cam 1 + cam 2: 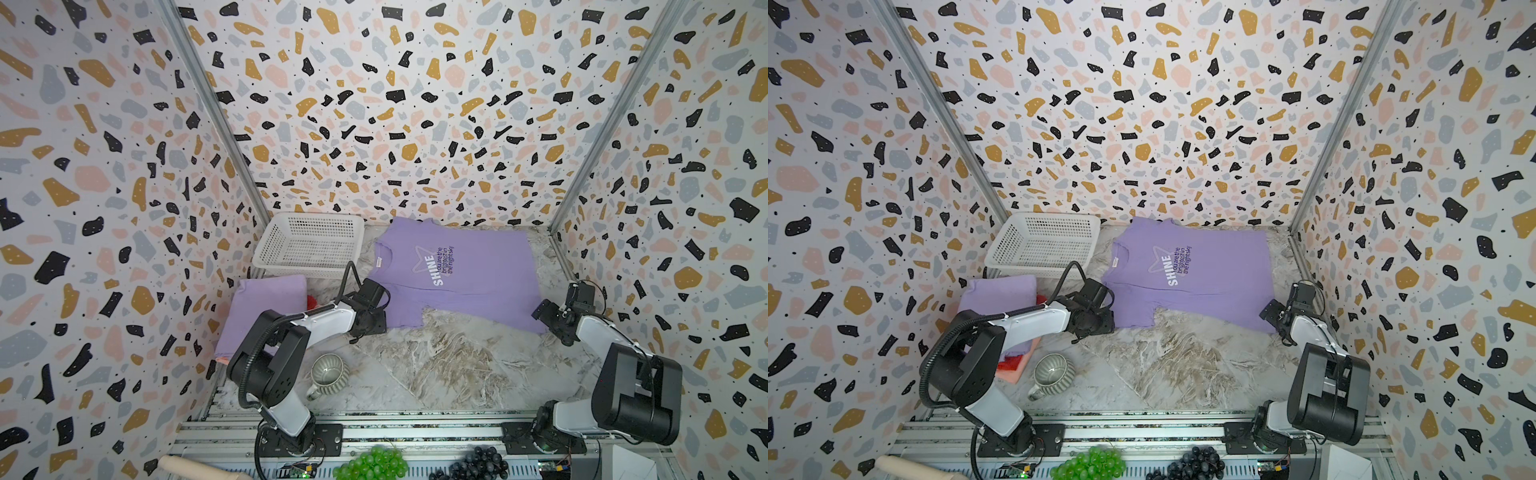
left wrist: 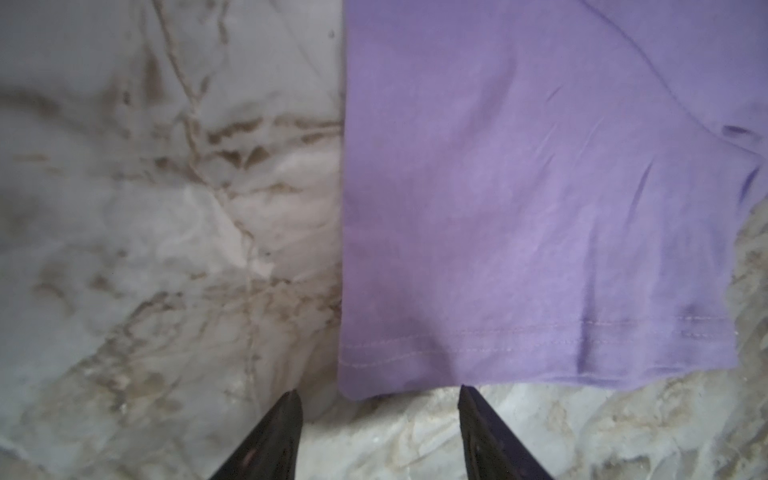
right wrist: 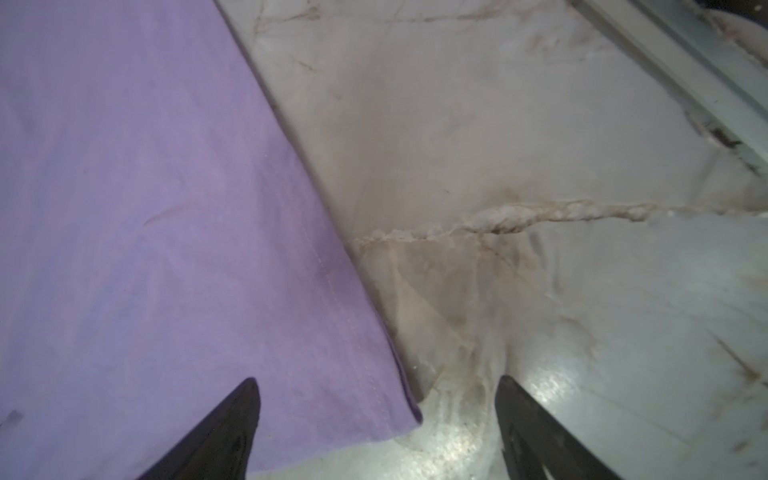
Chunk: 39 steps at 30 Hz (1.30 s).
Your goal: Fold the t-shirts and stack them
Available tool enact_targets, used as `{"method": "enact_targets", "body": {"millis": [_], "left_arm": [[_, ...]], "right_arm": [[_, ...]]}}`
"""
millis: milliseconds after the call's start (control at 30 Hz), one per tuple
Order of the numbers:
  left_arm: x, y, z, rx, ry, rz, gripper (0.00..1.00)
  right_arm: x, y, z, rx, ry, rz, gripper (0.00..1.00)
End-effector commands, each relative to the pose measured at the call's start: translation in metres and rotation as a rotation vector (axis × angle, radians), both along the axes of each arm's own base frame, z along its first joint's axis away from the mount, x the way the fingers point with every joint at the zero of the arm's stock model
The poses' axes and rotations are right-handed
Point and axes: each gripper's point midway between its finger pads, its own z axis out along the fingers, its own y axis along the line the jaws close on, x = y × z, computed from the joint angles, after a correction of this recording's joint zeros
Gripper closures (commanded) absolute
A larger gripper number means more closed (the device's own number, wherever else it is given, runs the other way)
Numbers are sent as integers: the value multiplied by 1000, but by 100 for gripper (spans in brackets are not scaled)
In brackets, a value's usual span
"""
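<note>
A lavender printed shirt [image 1: 457, 274] lies spread flat, chest print up, at the back of the marbled counter [image 1: 449, 365], its collar toward the white basket [image 1: 309, 245]. A pile of folded shirts [image 1: 266, 307] sits well apart at the left, beyond a ribbed mug [image 1: 328, 374]. The left pincer [image 2: 379, 390] hangs released and empty just off the near sleeve's stitched hem. The right pincer [image 3: 376, 379], likewise spread wide and grasping nothing, straddles the near corner of the bottom hem. The cloth looks thin, light and limp, so it should sag and crease wherever it is unsupported. The doubled hems at sleeve and bottom corner seem the firmest places to pinch, catching both layers together.
</note>
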Motion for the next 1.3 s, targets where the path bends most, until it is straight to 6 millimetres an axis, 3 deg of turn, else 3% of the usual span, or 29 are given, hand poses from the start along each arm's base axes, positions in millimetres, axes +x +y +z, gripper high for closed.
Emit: {"method": "enact_targets", "body": {"millis": [0,167,367,500,900,1067,1100,1133,1267], "left_arm": [[6,4,-14,37,4,23,37],[1,-11,-27,-16,67,-5,45],[-3,-20,-21,-71,58,-36,84],[2,-31,-11,-118,48,-59,99],[15,-34,12,-131,-8,-53,100],[19,-34,20,-143,-30,-53,100],[21,-34,24,-148,-38,-51,100],[23,-33,27,-158,-47,-46,100],[34,-30,50,-225,-105,-11,100]], "right_arm": [[0,-10,4,-17,3,-17,11],[-6,-18,0,-5,10,-47,12],[-10,-20,-6,-10,35,-48,12],[-8,-10,-12,35,25,-27,15],[-21,39,-47,102,180,39,24],[0,52,-54,146,130,58,46],[6,53,-52,149,116,57,57],[14,53,-48,155,90,60,69],[40,57,-19,175,-26,82,92]]}}
